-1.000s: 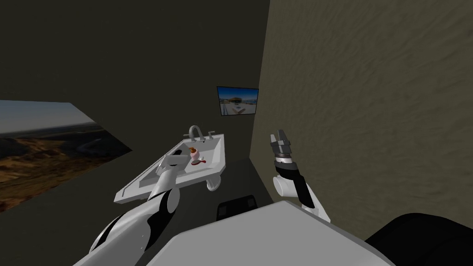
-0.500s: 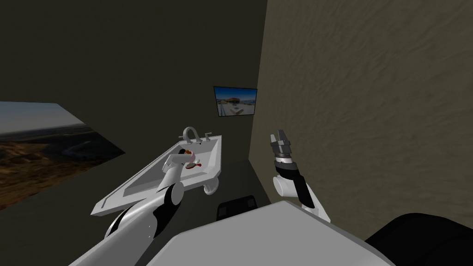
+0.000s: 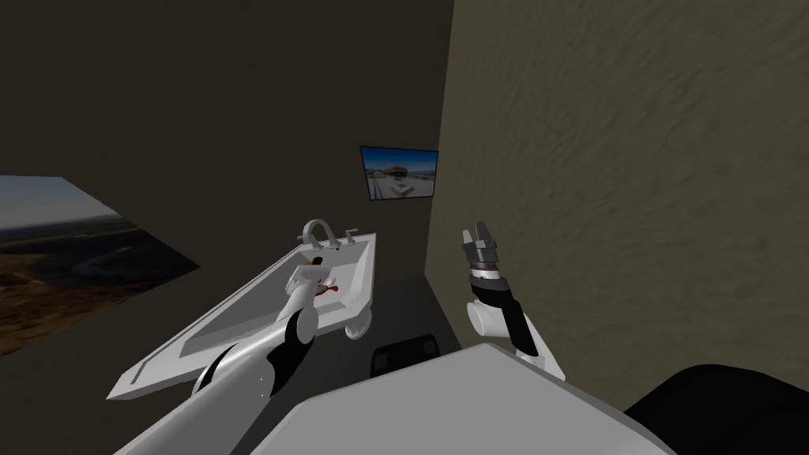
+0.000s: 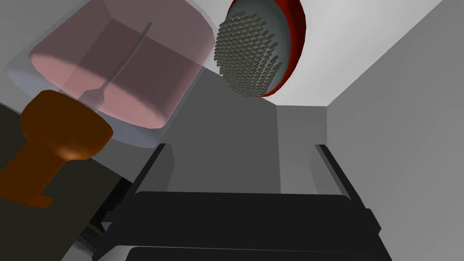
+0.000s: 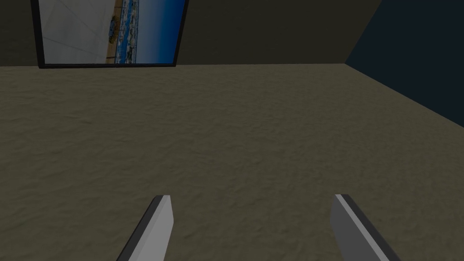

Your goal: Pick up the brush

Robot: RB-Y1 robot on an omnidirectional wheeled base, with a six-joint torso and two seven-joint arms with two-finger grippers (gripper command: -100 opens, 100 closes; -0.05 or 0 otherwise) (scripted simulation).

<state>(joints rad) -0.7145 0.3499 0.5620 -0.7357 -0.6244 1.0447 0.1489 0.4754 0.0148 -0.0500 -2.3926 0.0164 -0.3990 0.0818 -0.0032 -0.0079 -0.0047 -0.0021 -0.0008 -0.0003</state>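
While beyond left claw (image 4: 242, 146), brush (image 4: 251, 54) bristles toward it.

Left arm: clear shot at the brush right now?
Likely yes: the open left gripper faces the brush, with nothing between them. The pink bottle beside it sits close and may get nudged.

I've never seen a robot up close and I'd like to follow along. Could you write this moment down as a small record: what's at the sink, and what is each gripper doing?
place: white sink with a curved faucet
target: brush, red-backed, bristles showing, on the sink just beyond the left gripper
neighbour: clear pink bottle with an orange pump, beside the brush
left gripper: open, over the sink, not yet around the brush
right gripper: open, held up away from the sink
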